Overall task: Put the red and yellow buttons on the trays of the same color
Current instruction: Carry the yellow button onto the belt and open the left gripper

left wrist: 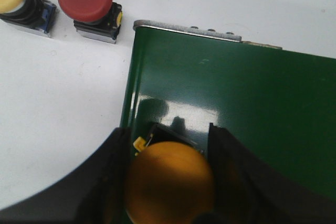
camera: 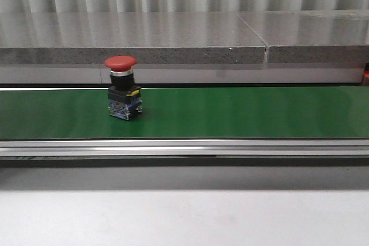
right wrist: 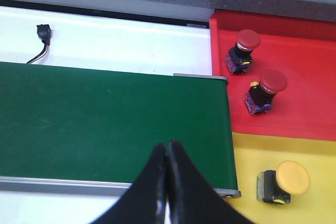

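While glossy, green belt [camera: 230,112] carries domed btn [camera: 123,93].

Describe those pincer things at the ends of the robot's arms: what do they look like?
Both are plain black. The left gripper has two broad, flat fingers with smooth matte surfaces. The right gripper has slimmer fingers that curve and taper to narrow points. No cables, labels or markings show on either.
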